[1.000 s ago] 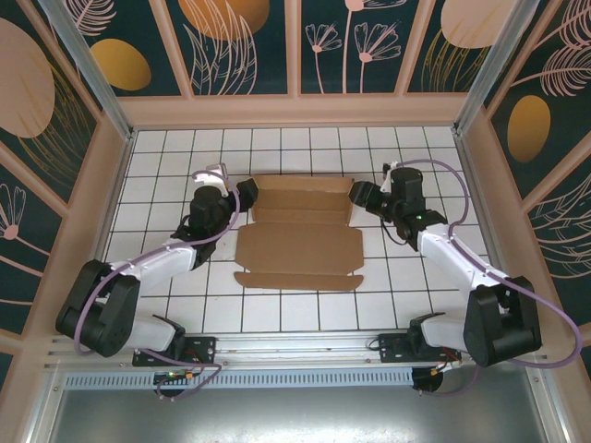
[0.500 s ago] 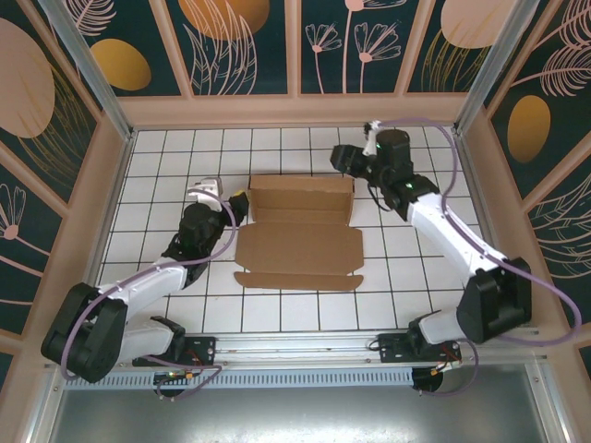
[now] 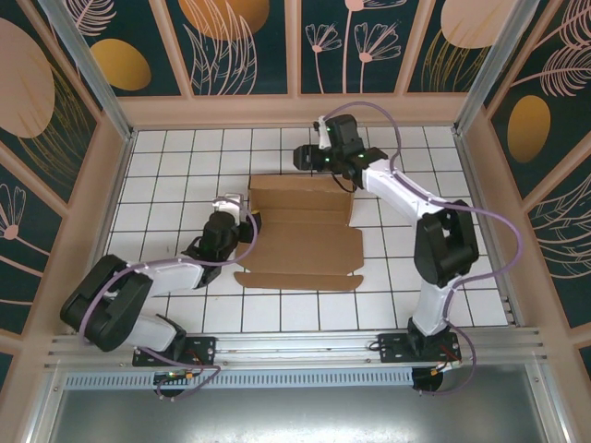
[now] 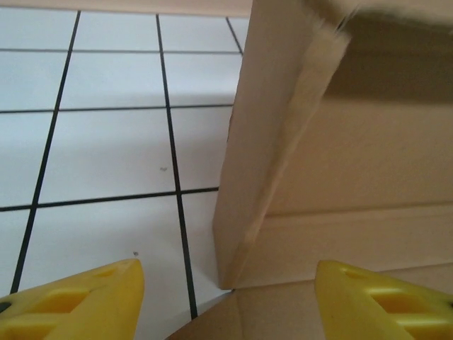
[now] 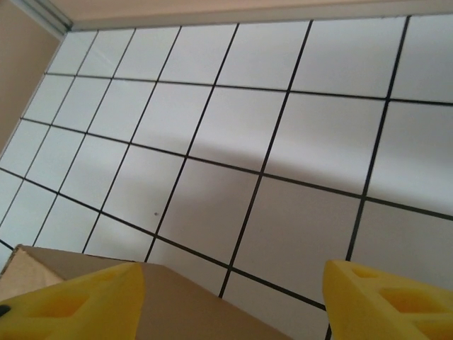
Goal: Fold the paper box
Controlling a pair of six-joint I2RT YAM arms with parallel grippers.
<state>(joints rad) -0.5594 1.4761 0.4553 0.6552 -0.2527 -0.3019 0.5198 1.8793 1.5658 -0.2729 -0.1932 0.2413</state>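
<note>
The paper box (image 3: 300, 249) lies as a brown cardboard sheet in the middle of the tiled table, with its back section raised. My left gripper (image 3: 251, 223) is at the box's left edge, open. In the left wrist view its yellow fingertips (image 4: 78, 301) straddle the lower corner of an upright side flap (image 4: 262, 142) without touching it. My right gripper (image 3: 305, 157) hovers open just behind the box's back edge. A corner of the cardboard (image 5: 177, 304) shows low between its fingertips (image 5: 386, 301), with nothing held.
White tiles (image 3: 166, 166) lie bare to the left of and behind the box. Beige walls (image 3: 295, 111) with patterned panels close in the table. The right arm (image 3: 434, 240) arches over the table's right side.
The right arm swung from the box's right side to behind its back edge, its jaws widening. The left gripper slid nearer along the left edge, and its jaws narrowed slightly.
</note>
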